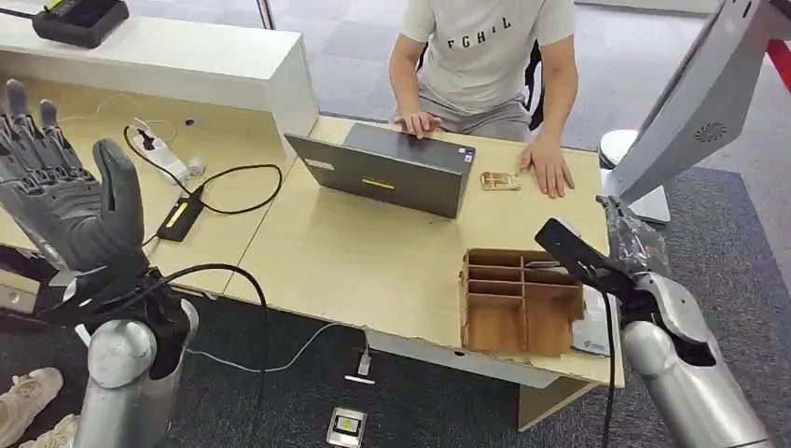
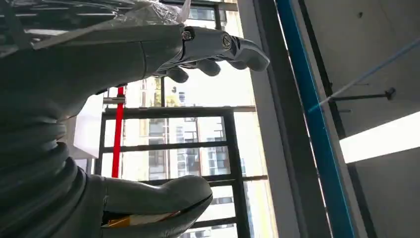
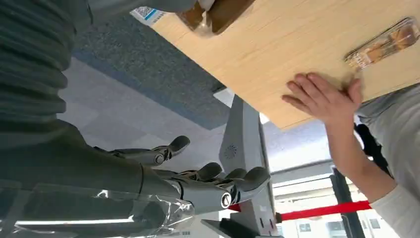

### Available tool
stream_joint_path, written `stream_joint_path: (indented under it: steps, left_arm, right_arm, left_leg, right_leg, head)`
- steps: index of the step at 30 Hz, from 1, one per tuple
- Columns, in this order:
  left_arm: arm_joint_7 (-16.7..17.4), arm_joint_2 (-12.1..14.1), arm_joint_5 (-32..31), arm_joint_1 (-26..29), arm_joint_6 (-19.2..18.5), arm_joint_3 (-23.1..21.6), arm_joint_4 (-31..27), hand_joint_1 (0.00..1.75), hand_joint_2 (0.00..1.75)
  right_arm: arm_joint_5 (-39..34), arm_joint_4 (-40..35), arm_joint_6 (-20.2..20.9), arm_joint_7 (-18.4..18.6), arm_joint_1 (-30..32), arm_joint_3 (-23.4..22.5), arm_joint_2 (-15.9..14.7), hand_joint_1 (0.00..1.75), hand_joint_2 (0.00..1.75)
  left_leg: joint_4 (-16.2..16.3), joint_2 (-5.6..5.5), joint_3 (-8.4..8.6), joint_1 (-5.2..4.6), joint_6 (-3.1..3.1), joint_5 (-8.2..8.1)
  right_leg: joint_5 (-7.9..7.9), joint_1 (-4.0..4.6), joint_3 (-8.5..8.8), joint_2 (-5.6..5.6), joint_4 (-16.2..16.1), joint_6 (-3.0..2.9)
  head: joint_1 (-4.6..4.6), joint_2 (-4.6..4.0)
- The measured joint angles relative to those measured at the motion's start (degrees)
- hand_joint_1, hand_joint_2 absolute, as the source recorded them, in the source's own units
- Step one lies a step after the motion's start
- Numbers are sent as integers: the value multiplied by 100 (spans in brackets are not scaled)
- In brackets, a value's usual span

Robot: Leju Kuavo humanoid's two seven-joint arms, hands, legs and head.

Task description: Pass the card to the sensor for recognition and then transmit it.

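A white card (image 1: 593,337) with a blue mark lies on the table's near right corner, beside a wooden divider box (image 1: 519,301); its corner appears in the right wrist view (image 3: 145,14). My right hand (image 1: 638,245), wrapped in clear plastic, hangs off the table's right edge, just below the tilted grey-white sensor panel (image 1: 692,105). In the right wrist view that hand (image 3: 198,173) has its fingers apart and holds nothing, next to the sensor's stand (image 3: 244,148). My left hand (image 1: 65,191) is raised at the left, fingers spread and empty (image 2: 218,49).
A person sits behind the table with one hand on a grey laptop (image 1: 392,168) and the other (image 1: 548,168) beside a small orange packet (image 1: 500,180). A power strip and black cables (image 1: 182,213) lie at the left. A black device (image 1: 79,19) sits on the white counter.
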Motion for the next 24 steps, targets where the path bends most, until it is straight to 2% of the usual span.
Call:
stream_joint_path:
  steps: [9, 19, 20, 23, 24]
  left_arm:
    - [0, 15, 4, 2, 0, 61, -2, 0, 175]
    - [0, 15, 7, -1, 0, 122, -31, 0, 175]
    - [0, 15, 7, -1, 0, 125, -31, 0, 175]
    - [0, 15, 7, -1, 0, 129, -33, 0, 175]
    - [0, 15, 0, -1, 0, 131, -33, 0, 175]
  right_arm:
    - [-13, -332, 103, -61, 192, 144, 42, 10, 175]
    - [28, -376, 146, -120, 313, 284, 129, 12, 175]
    - [31, -376, 146, -120, 318, 299, 133, 23, 175]
    - [35, -376, 146, -120, 328, 345, 144, 37, 175]
    - [35, -376, 146, -120, 328, 354, 146, 49, 175]
  left_leg:
    - [0, 0, -1, 0, 0, 0]
    - [0, 0, -1, 0, 0, 0]
    - [0, 0, 0, 0, 0, 0]
    - [0, 0, -1, 0, 0, 0]
    - [0, 0, -1, 0, 0, 0]
  right_leg:
    - [0, 0, 0, -1, -1, 0]
    - [0, 0, -1, 0, -1, 0]
    - [0, 0, 0, 0, -1, 0]
    - [0, 0, 0, 0, 0, 0]
    - [0, 0, 0, 0, -1, 0]
  head:
    - [0, 0]
    - [0, 0]
    - [0, 0]
    - [0, 0]
    - [0, 0]
